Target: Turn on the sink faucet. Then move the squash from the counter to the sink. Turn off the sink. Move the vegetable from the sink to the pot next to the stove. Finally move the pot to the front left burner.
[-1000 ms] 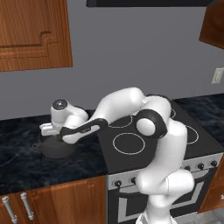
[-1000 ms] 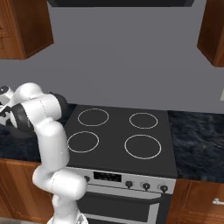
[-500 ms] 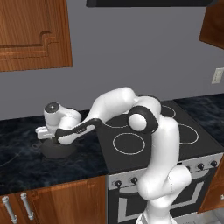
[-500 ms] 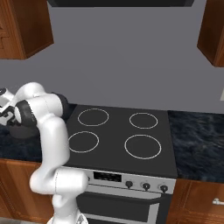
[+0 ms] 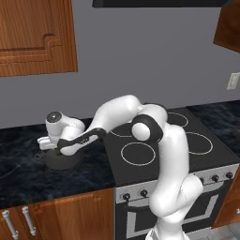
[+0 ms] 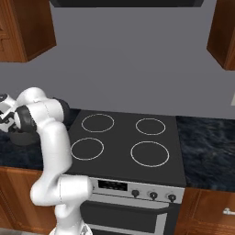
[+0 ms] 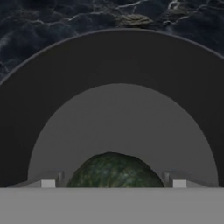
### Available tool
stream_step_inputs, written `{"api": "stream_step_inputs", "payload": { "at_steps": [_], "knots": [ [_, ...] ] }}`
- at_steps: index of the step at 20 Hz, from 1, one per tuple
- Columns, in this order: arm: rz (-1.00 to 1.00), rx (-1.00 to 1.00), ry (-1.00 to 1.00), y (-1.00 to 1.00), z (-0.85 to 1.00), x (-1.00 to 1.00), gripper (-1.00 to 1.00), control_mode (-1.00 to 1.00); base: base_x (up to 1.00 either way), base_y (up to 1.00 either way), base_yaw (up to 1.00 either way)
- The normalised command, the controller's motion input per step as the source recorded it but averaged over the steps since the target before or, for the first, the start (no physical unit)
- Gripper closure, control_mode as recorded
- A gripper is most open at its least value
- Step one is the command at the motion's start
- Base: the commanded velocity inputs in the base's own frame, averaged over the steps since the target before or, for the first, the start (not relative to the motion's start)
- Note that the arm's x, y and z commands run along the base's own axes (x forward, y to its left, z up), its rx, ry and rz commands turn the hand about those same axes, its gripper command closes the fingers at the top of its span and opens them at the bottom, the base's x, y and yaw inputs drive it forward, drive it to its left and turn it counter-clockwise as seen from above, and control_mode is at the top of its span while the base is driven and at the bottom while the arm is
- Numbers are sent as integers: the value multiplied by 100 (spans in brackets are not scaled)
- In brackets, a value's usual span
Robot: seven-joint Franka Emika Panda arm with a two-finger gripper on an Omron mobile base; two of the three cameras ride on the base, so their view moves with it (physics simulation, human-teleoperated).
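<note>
**White arm, dark joints**

The arm (image 5: pixel 168 154) is a chain of smooth, glossy white rounded shells, with black rings at the joints and a large white cap at the elbow. Beside the stove (image 5: pixel 187 150), its thick white base column swells into a bulbous shoulder. The wrist housing carries a round grey disc.

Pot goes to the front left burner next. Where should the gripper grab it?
Grip the pot by its rim wall, from straight above, one finger inside and one outside. It sits upright, open-topped, with a thin circular wall. Stay clear of the squash lying on the pot's floor. Handles aren't discernible here.
</note>
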Motion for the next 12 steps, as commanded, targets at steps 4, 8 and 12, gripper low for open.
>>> {"api": "stream_step_inputs", "payload": {
  "at_steps": [4,8,12],
  "knots": [
    [0,0,0,0,-1,15,-100,-100,0,0,0],
    [0,0,0,0,0,10,-100,-100,0,0,0],
    [0,0,0,0,19,2,-100,-100,0,0,0]
  ]
}}
